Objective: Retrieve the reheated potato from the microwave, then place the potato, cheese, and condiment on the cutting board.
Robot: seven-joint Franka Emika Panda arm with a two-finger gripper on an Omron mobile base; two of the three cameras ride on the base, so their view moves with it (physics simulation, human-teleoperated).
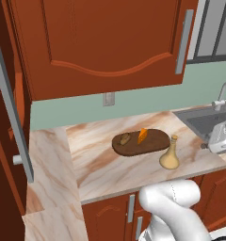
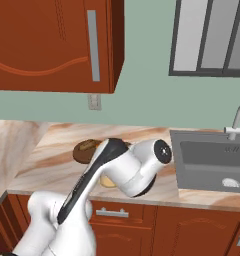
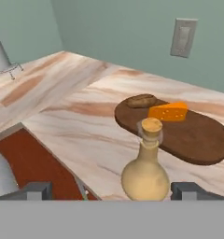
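The dark oval cutting board [image 1: 152,143] lies on the marble counter. On it are the tan potato [image 1: 125,138] and the orange cheese wedge [image 1: 142,135], side by side. The beige condiment bottle [image 1: 170,155] stands upright on the counter, just off the board's front right edge. In the hand view the condiment bottle [image 3: 145,172] is close ahead, with the potato [image 3: 142,100] and the cheese [image 3: 168,112] on the board [image 3: 198,140] behind it. My gripper [image 3: 113,191] is open, still short of the bottle, holding nothing. The microwave is out of view.
A steel sink [image 1: 204,121] with a faucet [image 1: 223,94] lies right of the board, and my white hand [image 1: 221,136] hangs to the left of the sink. A wall outlet [image 1: 108,99] sits behind the board under the upper cabinets [image 1: 105,42]. My arm [image 2: 127,170] covers part of the board.
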